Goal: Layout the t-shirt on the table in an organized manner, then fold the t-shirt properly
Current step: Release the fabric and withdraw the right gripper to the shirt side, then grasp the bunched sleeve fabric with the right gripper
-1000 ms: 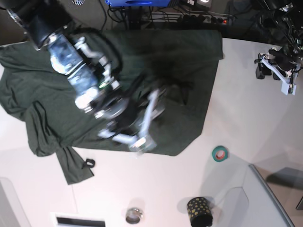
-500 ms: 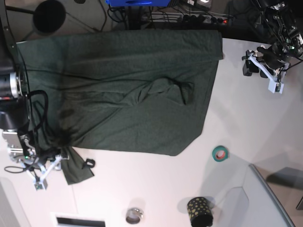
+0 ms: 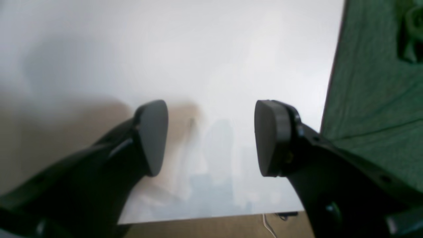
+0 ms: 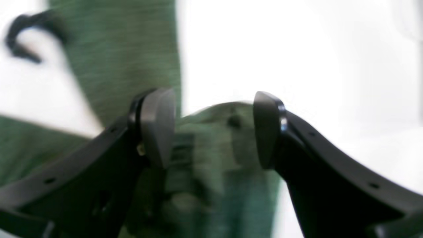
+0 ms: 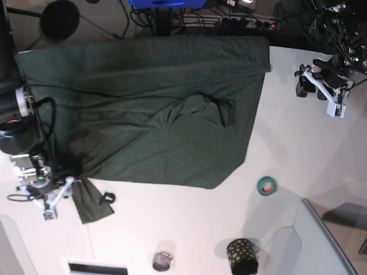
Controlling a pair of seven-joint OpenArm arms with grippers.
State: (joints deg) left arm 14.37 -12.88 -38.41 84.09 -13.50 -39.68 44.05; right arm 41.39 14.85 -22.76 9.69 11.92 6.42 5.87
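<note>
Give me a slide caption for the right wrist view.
Open right end effector poised over a bunched corner of the dark green t-shirt on the white table.

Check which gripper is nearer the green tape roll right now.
Left. The left gripper hovers above the table's far right, up-right of the green tape roll; the right gripper sits across the t-shirt.

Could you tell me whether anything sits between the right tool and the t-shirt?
Nothing visible does: the right tool hangs open directly over a green flap of the t-shirt, with no other item between them.
</note>
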